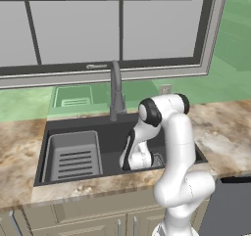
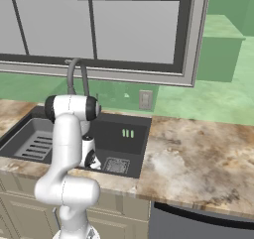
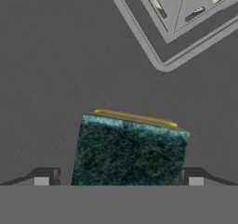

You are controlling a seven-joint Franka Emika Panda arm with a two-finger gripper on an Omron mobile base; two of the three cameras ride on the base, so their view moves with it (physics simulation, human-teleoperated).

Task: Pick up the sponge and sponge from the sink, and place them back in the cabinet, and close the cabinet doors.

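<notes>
A dark green-topped sponge (image 3: 130, 153) with a yellow base lies flat on the black floor of the sink (image 1: 112, 132). My gripper (image 3: 119, 179) hangs low over it and is open, one fingertip (image 3: 46, 176) on each side of the sponge with a small gap to it. From the base cameras the gripper (image 1: 145, 162) reaches down into the right half of the basin, with the arm hiding the sponge. The cabinet and its doors are in view below the counter.
The square drain (image 3: 186, 14) sits just beyond the sponge. A grey slotted rack (image 1: 73, 156) fills the sink's left half, and the gooseneck faucet (image 1: 116, 90) rises behind it. Marbled counter (image 2: 198, 153) runs to the right, under a large window.
</notes>
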